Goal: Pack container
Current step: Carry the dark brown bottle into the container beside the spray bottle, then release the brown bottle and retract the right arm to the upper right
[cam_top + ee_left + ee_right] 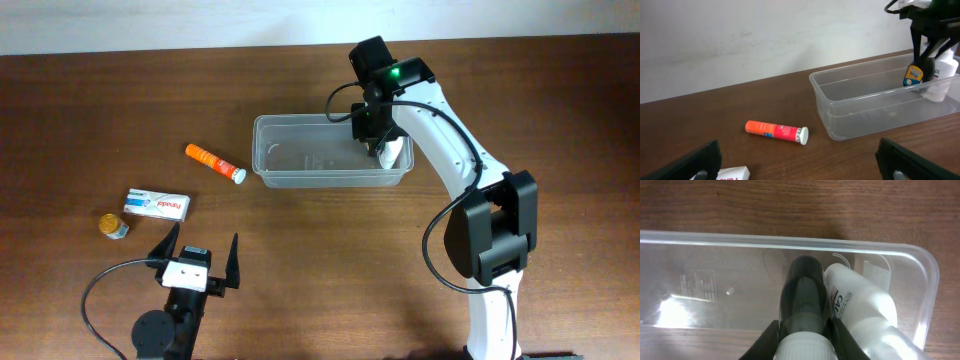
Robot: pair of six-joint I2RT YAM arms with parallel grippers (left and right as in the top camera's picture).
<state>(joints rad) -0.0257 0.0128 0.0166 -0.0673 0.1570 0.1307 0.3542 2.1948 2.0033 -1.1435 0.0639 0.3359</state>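
Clamped on a dark bottle (804,290), the right gripper (802,339) holds it snug beside the white bottle (860,300) in the container (790,244), presumably saving room; the left gripper (200,256) waits spread.

Bottle (804,297) at right end in the container (320,178); tube (214,164) left of it; box (158,204), jar (114,227) farther left

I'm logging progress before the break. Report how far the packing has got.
Done: one white bottle sits in the right end of the container. In hand: the right gripper is shut on a dark bottle, beside that white bottle within the container. Still to pack: the orange tube, the white box and the small jar sit on the table; the left gripper is open, holding nothing.
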